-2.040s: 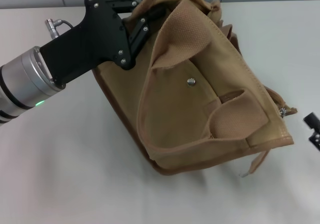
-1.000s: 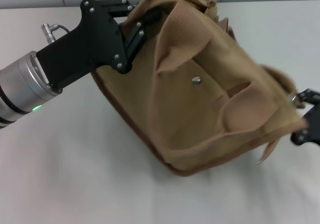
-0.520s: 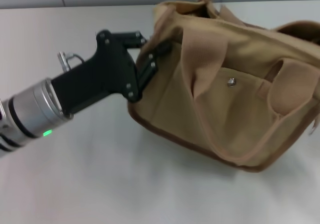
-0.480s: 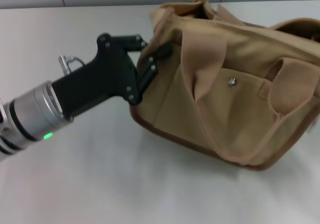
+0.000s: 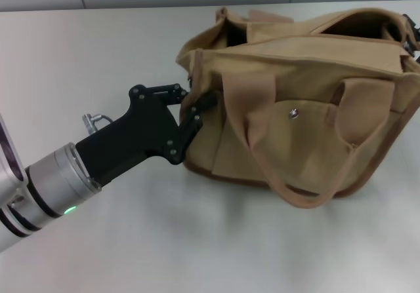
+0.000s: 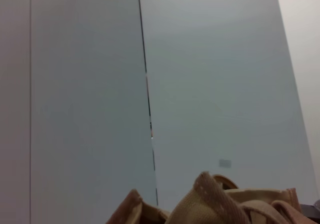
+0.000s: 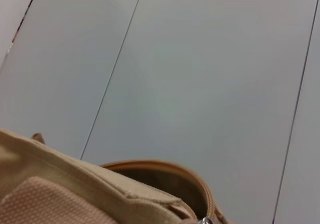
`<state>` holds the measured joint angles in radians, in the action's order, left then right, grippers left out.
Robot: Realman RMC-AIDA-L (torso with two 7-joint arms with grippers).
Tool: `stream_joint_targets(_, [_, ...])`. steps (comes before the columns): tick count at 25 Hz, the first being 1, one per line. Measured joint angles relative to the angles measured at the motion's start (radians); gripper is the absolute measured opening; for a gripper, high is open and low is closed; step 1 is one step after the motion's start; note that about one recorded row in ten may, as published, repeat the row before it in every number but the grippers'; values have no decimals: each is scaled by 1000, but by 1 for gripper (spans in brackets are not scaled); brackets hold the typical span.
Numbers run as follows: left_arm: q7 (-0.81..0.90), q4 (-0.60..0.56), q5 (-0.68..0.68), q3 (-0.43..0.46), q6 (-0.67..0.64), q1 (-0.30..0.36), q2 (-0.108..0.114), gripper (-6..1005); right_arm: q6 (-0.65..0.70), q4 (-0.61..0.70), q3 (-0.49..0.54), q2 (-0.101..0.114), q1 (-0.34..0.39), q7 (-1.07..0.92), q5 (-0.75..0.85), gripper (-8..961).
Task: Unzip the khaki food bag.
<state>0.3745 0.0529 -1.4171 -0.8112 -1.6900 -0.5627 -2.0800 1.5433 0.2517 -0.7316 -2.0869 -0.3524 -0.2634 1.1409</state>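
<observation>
The khaki food bag (image 5: 302, 109) stands upright on the white table, right of centre, front pocket and silver snap (image 5: 294, 114) facing me, one loop handle (image 5: 259, 142) hanging down the front. Its top gapes at the right end, showing a dark inside (image 5: 361, 23). My left gripper (image 5: 200, 103) is shut on the fabric at the bag's left end. A black part of my right gripper (image 5: 410, 34) shows at the bag's top right corner. The right wrist view shows the open top rim (image 7: 165, 181) and a silver zipper pull (image 7: 205, 220). The left wrist view shows mostly the grey wall, with the bag's top folds (image 6: 210, 204) along the bottom edge.
The white table (image 5: 98, 50) stretches to the left of the bag and in front of it. A grey panelled wall (image 6: 200, 83) stands behind the table.
The bag has swung from lying tilted to standing upright and its right end now gapes open. My left arm has moved down, still holding the left end.
</observation>
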Motion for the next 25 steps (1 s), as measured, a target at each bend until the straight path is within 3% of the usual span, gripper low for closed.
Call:
stream_joint_targets(7, [4, -5, -5, -5, 7, 16, 0, 79, 16, -57, 10, -2, 7, 10, -6, 208])
stream_joint_targets(12, [-4, -35, -3, 0, -40, 48, 1, 291, 52, -68, 34, -3, 36, 10, -9, 413])
stream_joint_targets(20, [33, -164, 2, 89, -174, 177, 10, 613, 134, -112, 233, 1, 118, -16, -9, 575])
stream_joint_targets(23, [85, -211, 0, 99, -212, 198, 11, 729, 223, -127, 301, 5, 160, -117, -5, 636])
stream_joint_targets(25, [150, -256, -17, 78, -233, 203, 14, 772, 265, -90, 284, 11, 190, -227, 27, 708])
